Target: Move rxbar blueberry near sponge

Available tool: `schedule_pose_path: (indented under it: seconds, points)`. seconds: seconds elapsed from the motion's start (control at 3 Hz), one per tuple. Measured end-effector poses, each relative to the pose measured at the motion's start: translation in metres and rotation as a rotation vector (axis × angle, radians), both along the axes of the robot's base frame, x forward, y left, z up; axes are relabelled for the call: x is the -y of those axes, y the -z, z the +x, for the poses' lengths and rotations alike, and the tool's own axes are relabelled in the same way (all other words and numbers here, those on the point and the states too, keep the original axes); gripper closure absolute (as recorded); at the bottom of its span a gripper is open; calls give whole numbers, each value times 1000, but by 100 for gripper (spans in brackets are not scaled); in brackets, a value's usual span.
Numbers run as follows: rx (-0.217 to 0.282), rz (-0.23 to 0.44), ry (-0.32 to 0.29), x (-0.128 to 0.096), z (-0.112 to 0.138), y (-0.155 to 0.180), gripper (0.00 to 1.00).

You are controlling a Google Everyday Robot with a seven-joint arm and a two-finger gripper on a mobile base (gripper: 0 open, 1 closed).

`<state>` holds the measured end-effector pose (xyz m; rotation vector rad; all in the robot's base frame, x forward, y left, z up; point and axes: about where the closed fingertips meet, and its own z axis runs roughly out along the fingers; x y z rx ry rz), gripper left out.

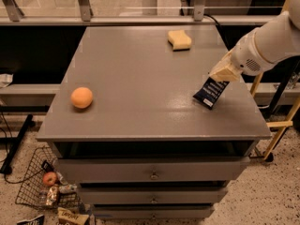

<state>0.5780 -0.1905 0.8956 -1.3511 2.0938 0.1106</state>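
Nearest, at 7 o'clock on the floor, a wire basket holds an apple and some wrappers. To the right of it stand 3 drawer fronts under the gray table.

On the tabletop, the orange sits at 9 o'clock, close to the left edge and a little back from the front edge.

At 3 o'clock, the rxbar blueberry hangs tilted, its top end pinched in the gripper and its lower end down at the surface; whether it touches there I cannot tell. It lies just inside the right edge, a little back from the front-right corner. The gripper is clenched on the bar. Its white arm comes in from 2 o'clock, over the right edge.

The sponge lies at 1 o'clock, near the far edge and well apart from the bar. Only bare gray surface lies between the 2. The middle of the top, from the orange across to the bar, is open too.

Behind the far edge runs a rail with 3 metal posts.
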Motion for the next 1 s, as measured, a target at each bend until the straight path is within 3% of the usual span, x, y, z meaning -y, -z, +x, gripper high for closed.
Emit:
schedule_pose_path:
  seconds: [0.33,0.67,1.0]
  points:
    - [0,0,0,0,0,0,100]
    - [107,9,14,5,24,-25,100]
    - [243,14,15,11,70,-65,100]
